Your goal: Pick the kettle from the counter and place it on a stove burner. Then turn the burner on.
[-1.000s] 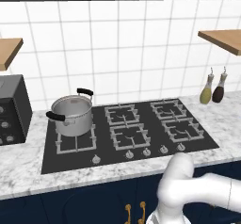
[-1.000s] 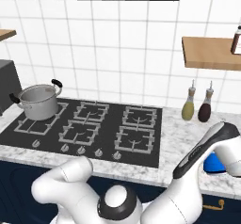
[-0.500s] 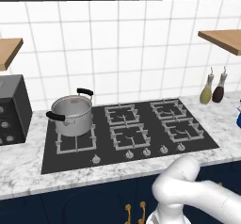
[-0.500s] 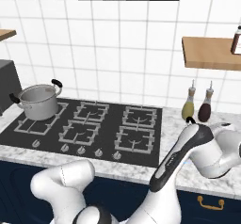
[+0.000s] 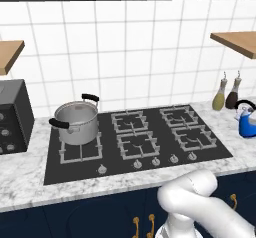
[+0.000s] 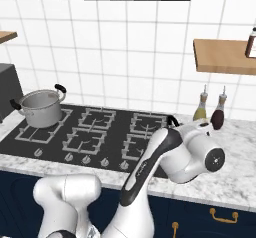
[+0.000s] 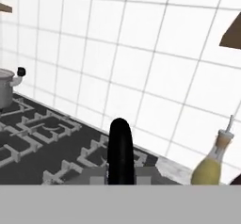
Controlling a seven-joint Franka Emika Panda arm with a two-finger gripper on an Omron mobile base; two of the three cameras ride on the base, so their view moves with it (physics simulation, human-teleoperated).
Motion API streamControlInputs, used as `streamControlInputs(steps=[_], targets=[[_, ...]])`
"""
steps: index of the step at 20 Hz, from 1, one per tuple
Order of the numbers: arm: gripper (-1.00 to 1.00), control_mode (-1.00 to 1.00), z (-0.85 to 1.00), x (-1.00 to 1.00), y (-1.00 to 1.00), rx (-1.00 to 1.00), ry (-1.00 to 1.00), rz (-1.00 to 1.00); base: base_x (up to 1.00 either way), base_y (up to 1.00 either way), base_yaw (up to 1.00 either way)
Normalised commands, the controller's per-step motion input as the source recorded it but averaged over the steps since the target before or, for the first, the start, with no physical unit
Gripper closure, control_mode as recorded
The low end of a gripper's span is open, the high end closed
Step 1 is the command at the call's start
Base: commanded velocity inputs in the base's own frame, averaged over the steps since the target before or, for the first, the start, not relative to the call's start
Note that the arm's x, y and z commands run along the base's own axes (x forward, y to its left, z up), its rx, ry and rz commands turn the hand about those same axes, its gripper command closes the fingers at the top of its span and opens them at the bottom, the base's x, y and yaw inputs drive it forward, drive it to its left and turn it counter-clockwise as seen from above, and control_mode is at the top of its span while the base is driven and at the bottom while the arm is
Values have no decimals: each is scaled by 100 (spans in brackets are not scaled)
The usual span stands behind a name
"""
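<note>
Glossy blue, the squat kettle is held up above the counter's right end in the left base view, half cut by the frame, beside two bottles; a steel pot sits on the back-left grate. From the right base view the bulky white arm hides the kettle. In the hand view an arched black handle rises close between the gripper fingers, which hold it.

White tiled wall, wooden shelves, navy cabinets
</note>
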Motion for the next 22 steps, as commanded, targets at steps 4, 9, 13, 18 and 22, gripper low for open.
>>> streamControlInputs(steps=[4,9,13,18,22], targets=[[100,-100,42,1,75,0,0,0,0,0,0],[100,-100,24,9,68,0,1,0,0,0,0],[100,-100,0,31,53,0,15,0,0,0,0],[100,-100,0,39,36,9,20,1,0,0,0],[100,-100,0,39,24,15,9,5,0,0,0]])
